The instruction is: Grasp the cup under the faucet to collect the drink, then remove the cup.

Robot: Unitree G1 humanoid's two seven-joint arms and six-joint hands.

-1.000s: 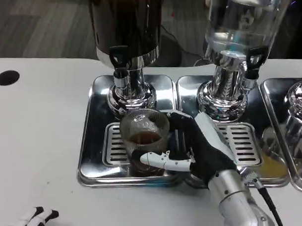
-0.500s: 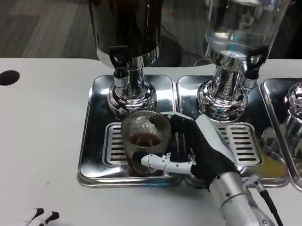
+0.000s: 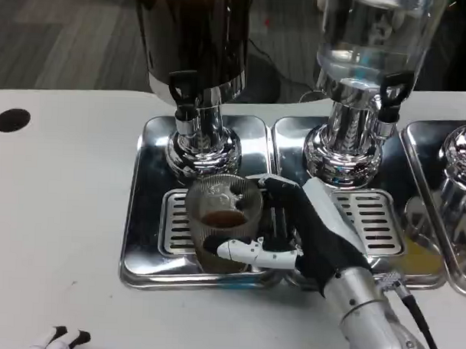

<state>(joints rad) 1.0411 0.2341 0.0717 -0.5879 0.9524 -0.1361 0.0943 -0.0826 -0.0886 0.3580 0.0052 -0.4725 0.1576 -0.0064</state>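
Note:
A ribbed clear cup (image 3: 222,220) with dark brown drink in its bottom stands over the grate of the left steel drip tray (image 3: 143,217), just in front of the dark dispenser's black faucet (image 3: 184,92). My right hand (image 3: 307,231) grips the cup from its right side, white thumb across the cup's front and black fingers behind. The fingertips of my left hand (image 3: 59,338) show at the bottom left edge, far from the cup; how they lie cannot be told.
A clear-tank dispenser (image 3: 359,79) stands on the middle tray (image 3: 384,226) to the right, a third dispenser (image 3: 463,175) at the right edge. A black hole (image 3: 11,120) marks the white table at far left.
The cup and my right hand have shifted slightly toward me on the grate. The left hand's fingertips have slipped lower at the frame edge.

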